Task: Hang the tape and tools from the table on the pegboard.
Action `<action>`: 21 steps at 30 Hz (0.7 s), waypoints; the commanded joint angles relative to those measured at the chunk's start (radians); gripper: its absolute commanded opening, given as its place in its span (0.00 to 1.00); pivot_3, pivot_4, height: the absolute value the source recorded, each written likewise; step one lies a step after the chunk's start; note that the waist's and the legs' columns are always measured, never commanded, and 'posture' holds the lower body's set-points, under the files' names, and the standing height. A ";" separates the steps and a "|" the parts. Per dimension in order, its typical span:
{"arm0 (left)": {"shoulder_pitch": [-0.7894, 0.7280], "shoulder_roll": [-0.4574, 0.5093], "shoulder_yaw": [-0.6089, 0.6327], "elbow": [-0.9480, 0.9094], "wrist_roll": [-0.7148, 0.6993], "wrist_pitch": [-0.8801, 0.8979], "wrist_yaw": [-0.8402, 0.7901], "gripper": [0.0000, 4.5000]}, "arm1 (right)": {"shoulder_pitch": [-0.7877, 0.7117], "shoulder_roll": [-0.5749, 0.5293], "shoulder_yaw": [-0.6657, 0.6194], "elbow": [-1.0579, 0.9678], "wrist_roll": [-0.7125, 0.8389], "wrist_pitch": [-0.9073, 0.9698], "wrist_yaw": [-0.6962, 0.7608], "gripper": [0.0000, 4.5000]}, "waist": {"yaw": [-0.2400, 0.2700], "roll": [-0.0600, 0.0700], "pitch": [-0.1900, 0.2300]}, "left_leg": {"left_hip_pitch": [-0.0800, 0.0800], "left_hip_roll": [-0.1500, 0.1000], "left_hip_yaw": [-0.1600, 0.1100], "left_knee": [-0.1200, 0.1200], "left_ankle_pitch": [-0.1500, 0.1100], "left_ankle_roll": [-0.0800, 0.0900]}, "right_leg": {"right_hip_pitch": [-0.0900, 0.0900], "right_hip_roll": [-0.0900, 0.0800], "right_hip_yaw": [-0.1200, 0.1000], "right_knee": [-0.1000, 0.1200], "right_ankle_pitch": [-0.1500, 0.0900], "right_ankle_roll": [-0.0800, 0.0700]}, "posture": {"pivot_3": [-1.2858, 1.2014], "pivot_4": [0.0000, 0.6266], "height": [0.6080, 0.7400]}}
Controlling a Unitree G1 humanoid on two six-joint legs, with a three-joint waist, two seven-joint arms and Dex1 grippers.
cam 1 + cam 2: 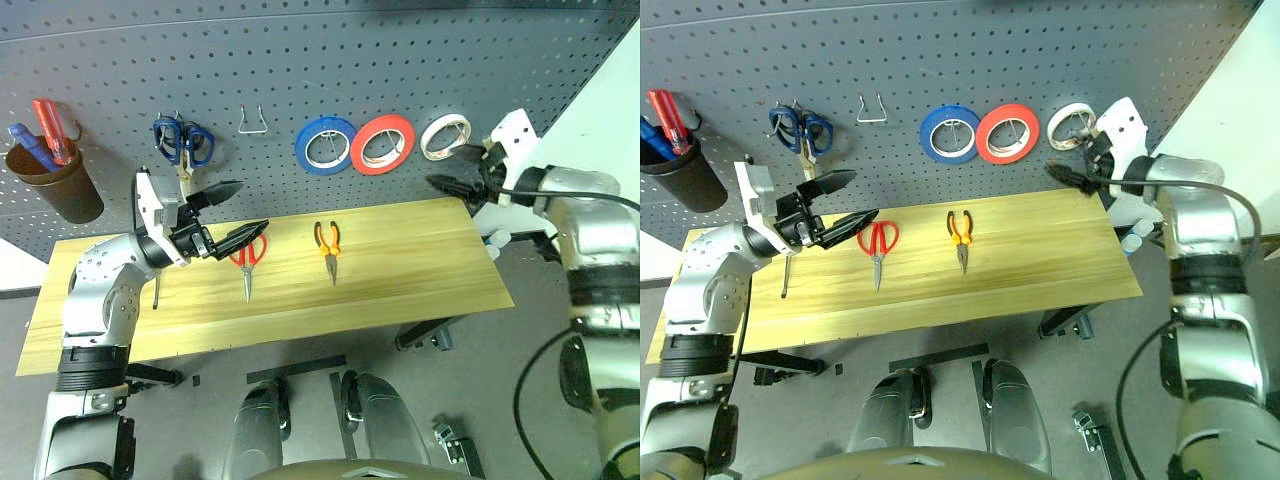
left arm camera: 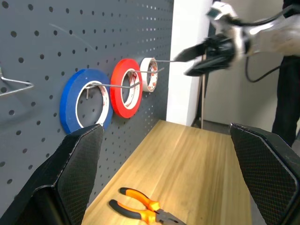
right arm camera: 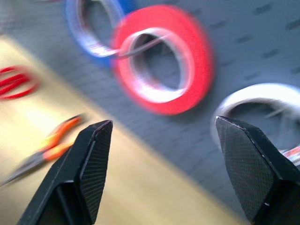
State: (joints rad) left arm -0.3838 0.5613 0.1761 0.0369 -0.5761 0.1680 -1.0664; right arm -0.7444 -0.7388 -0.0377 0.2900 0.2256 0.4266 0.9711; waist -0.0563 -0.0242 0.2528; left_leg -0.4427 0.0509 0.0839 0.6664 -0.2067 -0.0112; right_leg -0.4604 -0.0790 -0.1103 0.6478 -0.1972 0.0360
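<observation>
Tools open; three rolls, two scissors.

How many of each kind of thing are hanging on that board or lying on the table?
Tape rolls: 3, blue, red, white, all on the pegboard
Scissors: 2, blue-handled hung, red-handled on the table
Pliers: 1
Screwdriver: 1
Total: 7

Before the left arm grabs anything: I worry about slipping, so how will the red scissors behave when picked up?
The red scissors lie flat on the table, so little stands up to pinch; they may slide first. The blades look shut but could swing open when lifted. The looped handles probably grip better than the thin metal blades.
</observation>
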 commanded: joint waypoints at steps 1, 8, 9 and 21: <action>0.017 0.015 -0.018 -0.011 0.053 -0.003 0.029 1.00 | 0.059 0.001 0.006 -0.184 0.053 0.146 -0.012 0.82 | -0.005 0.000 -0.001 | 0.000 0.000 0.000 0.000 0.000 0.000 | 0.000 0.000 0.000 0.000 0.000 0.000 | 0.46 0.26 1.00; 0.040 0.010 -0.060 0.032 0.161 -0.024 0.089 1.00 | 0.071 0.138 0.036 -0.206 0.061 0.420 -0.183 0.93 | -0.012 0.000 -0.001 | 0.000 0.001 -0.003 0.000 0.001 0.001 | -0.001 0.000 0.000 0.000 0.002 -0.005 | 0.46 0.28 1.00; 0.052 0.017 -0.066 0.041 0.176 -0.033 0.086 1.00 | 0.065 0.159 0.047 -0.206 0.066 0.461 -0.196 0.99 | -0.012 0.000 -0.001 | 0.000 0.001 -0.004 0.000 0.001 0.001 | -0.001 0.000 0.000 0.000 0.002 -0.005 | 0.47 0.29 1.00; 0.057 0.017 -0.079 0.201 0.281 -0.110 0.126 1.00 | -0.110 0.384 0.161 -0.039 0.045 0.660 -0.329 0.99 | -0.011 0.001 0.006 | -0.001 0.004 -0.003 -0.001 0.001 0.001 | -0.003 -0.002 0.001 -0.001 0.000 -0.008 | 0.48 0.45 1.00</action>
State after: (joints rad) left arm -0.3023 0.5758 0.0836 0.2279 -0.3010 0.0893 -0.9517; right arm -0.8132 -0.3721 0.1157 0.2164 0.2841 1.0836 0.6697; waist -0.0669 -0.0232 0.2583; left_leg -0.4438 0.0548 0.0807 0.6651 -0.2056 -0.0098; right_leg -0.4640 -0.0807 -0.1089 0.6470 -0.1974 0.0275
